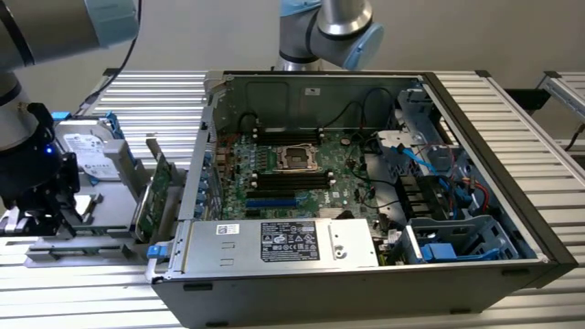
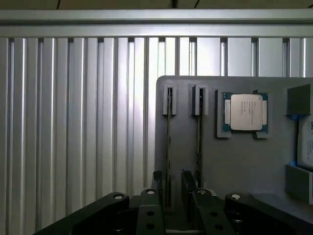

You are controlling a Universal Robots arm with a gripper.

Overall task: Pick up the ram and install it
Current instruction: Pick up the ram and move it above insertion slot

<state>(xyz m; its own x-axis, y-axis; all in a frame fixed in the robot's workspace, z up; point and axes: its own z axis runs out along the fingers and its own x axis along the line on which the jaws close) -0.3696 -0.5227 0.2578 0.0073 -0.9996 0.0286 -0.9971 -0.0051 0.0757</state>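
Two thin memory sticks stand on edge in slotted holders on a grey tray, seen edge-on from the wrist. The ram is the one farther from the processor; the second stick stands between them. The gripper sits low over the ram with its fingers spread, one on each side of the stick and a sliver of gap showing on both sides, so nothing is pinched. The processor lies flat in its own pocket, and its metal lid bears faint print too small to read. A hard drive shows at the tray's edge beyond it.

In the exterior view the gripper hangs over the tray at the exterior view's left, beside the open computer case. The hard drive carries a pale label, and the power supply a black-and-white one with a barcode sticker next to it; none of that writing is legible. A green expansion card stands upright on the tray, at the side nearest the case. On the motherboard the black memory slots lie just beside the processor socket.
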